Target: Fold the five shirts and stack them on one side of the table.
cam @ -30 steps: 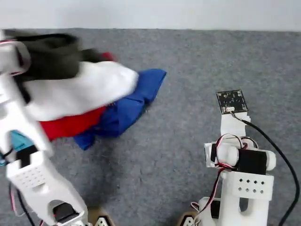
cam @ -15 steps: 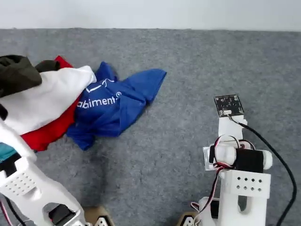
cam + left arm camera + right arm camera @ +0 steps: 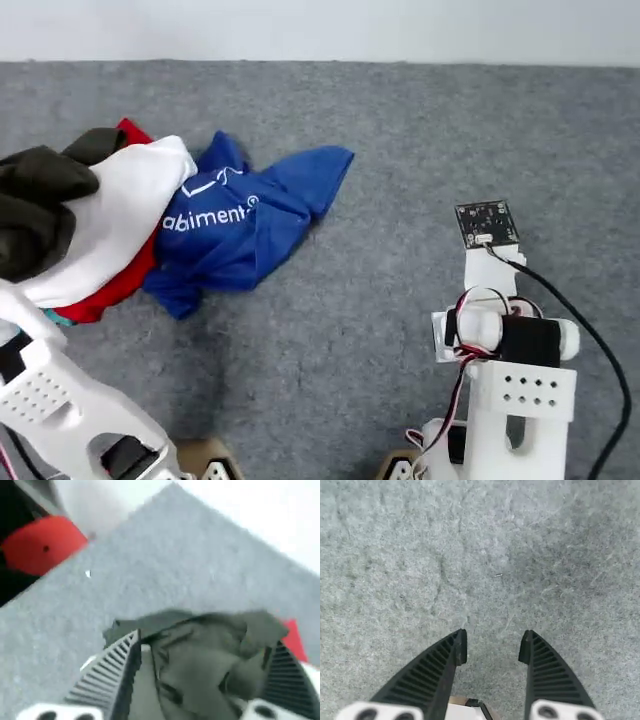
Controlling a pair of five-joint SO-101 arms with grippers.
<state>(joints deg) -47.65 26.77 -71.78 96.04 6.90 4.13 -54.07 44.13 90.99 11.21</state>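
The left fingers [image 3: 110,675] are open above a bunched dark olive cloth shirt [image 3: 40,205] at the left edge of the grey felt-covered table [image 3: 400,130], over the end of a heap where a white shirt [image 3: 110,215], a red shirt [image 3: 110,290] and a printed blue shirt [image 3: 240,225] overlap. The olive shirt lies in a wad, so pulling it may drag the white shirt along or leave it too crumpled to spread flat. The right fingers [image 3: 435,675] stand parted and empty over bare felt, well apart from the heap, probably too far off to pin anything down.
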